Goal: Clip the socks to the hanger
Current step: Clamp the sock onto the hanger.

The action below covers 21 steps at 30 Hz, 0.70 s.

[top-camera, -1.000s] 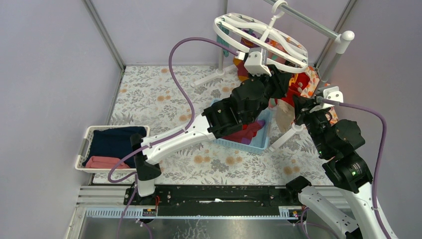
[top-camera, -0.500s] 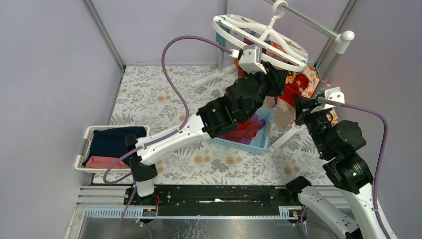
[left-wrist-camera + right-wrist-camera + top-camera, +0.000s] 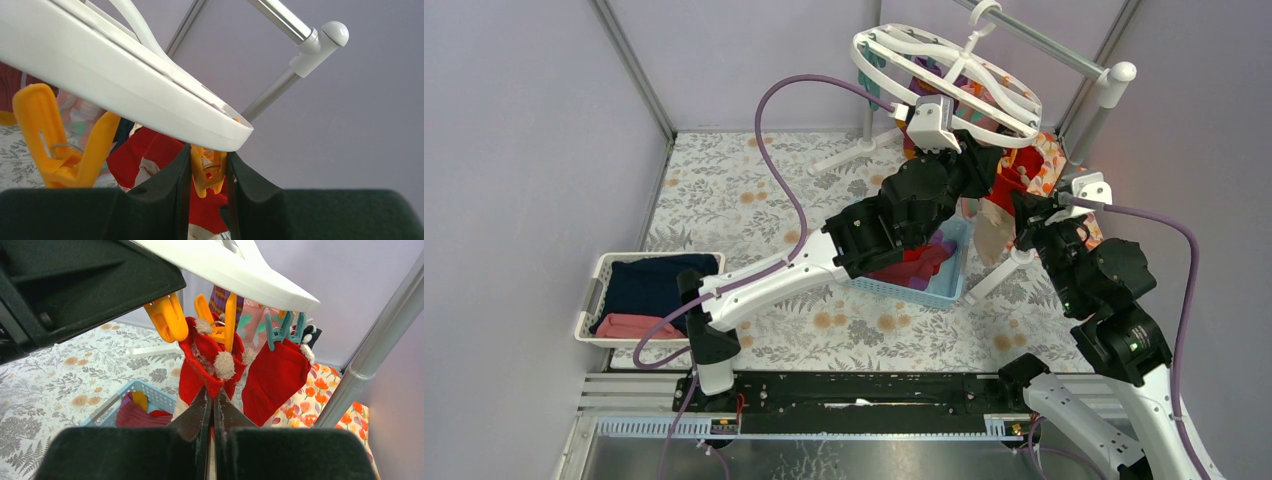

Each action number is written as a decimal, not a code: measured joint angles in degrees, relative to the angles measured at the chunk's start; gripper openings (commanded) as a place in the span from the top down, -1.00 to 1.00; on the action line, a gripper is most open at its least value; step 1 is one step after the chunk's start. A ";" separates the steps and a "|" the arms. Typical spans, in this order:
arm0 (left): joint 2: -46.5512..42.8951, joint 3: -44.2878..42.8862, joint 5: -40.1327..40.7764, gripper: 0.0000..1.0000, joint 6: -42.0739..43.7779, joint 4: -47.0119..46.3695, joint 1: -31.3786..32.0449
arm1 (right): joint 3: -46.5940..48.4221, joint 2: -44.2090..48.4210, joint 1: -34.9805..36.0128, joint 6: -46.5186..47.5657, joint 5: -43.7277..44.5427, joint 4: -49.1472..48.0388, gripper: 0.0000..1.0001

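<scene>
A table [image 3: 724, 190] under a flowered sheet carries a grey-poled rack [image 3: 1049, 48] at its far right. The white oval hanger [image 3: 894, 45] hangs tilted from the rack's bar by its hook, above both pincers. The left pincer [image 3: 208, 162] reaches up just beneath the hanger's rim. Its two black fingers [image 3: 170, 190] press against either side of an orange clip [image 3: 207, 172] dangling from that rim, so it is squeezing the clip. The right pincer [image 3: 211, 397] sits lower and further right, its jaws closed to a thin slit on the upper part of a red sock [image 3: 202, 360] with fluffy bobbles. The sock's top lies against a second orange clip [image 3: 222, 315], and whether that clip bites the fabric cannot be told. Just beside it, another red sock [image 3: 277, 375] hangs from a teal clip [image 3: 280, 330]. From above, the left arm's wrist and the hanger's ring hide the left fingertips, and the other socks under the ring show only as scraps of colour. A blue basket [image 3: 954, 285] mid-table, partly covered by the left arm, holds loose red and purple socks [image 3: 919, 265]. A white basket [image 3: 589, 300] at the near left holds folded navy and pink cloth [image 3: 654, 285]. An orange flowered cloth [image 3: 1054, 165] lies beneath the rack.
</scene>
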State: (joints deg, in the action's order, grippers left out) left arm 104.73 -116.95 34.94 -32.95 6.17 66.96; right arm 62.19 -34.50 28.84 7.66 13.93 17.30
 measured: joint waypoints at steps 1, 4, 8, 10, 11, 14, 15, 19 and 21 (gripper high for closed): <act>0.00 0.07 0.00 0.77 -0.07 0.00 -0.07 | 0.00 -0.04 -0.02 0.00 -0.04 0.00 1.00; 0.00 0.07 -0.02 0.78 -0.20 -0.02 -0.17 | 0.02 -0.13 -0.02 -0.02 -0.15 0.00 1.00; 0.00 0.07 -0.04 0.78 -0.57 0.00 -0.22 | 0.35 -0.17 -0.02 -0.20 -1.11 -0.02 1.00; 0.00 0.07 -0.04 0.78 -0.74 -0.02 -0.22 | 0.59 -0.17 -0.02 -0.26 -1.57 -0.04 1.00; 0.00 0.07 -0.04 0.78 -0.83 -0.02 -0.22 | 0.66 -0.17 -0.02 -0.35 -1.62 -0.07 1.00; 0.00 0.07 -0.04 0.78 -1.01 -0.02 -0.22 | 0.66 -0.20 0.00 -0.44 -1.92 -0.04 1.00; 0.00 0.07 -0.04 0.78 -1.03 0.00 -0.22 | 0.66 -0.22 0.00 -0.44 -2.23 -0.07 1.00; 0.00 0.07 -0.04 0.78 -1.07 0.00 -0.22 | 0.68 -0.26 0.00 -0.50 -3.85 -0.07 1.00; 0.00 0.07 -0.04 0.78 -1.09 0.00 -0.22 | 0.74 -0.31 0.00 -0.52 -4.63 -0.04 1.00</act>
State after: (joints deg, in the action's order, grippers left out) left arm 104.73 -116.88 34.89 -34.04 6.17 66.74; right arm 62.94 -34.81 28.84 7.14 9.30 17.26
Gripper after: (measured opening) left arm 0.314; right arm 0.020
